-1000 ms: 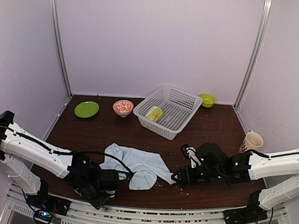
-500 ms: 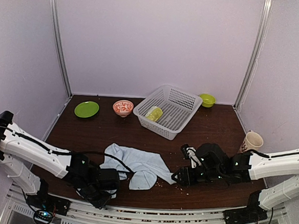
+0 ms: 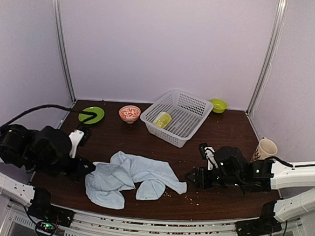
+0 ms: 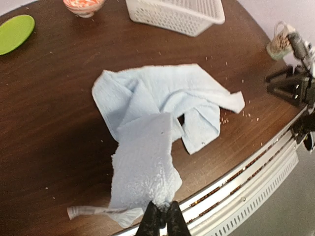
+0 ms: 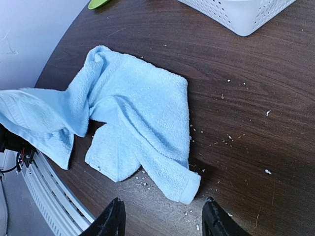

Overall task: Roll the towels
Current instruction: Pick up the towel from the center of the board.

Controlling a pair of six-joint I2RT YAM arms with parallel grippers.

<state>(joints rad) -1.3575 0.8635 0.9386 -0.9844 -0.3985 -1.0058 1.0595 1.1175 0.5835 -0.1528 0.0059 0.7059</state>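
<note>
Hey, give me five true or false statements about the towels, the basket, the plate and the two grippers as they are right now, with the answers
1. The left gripper is shut on an edge of the pale blue cloth towel. True.
2. The right gripper is clamped on that towel. False: its jaws stand open, and the towel's end lies just ahead of them, ungripped.
3. The lime-green printed towel lies inside the white plastic mesh basket. True.
4. The pale blue cloth towel is neatly rolled. False: it lies crumpled and spread on the table.
5. The flat green plate sits in the basket. False: it rests on the table at the back left, apart from the basket.
</note>
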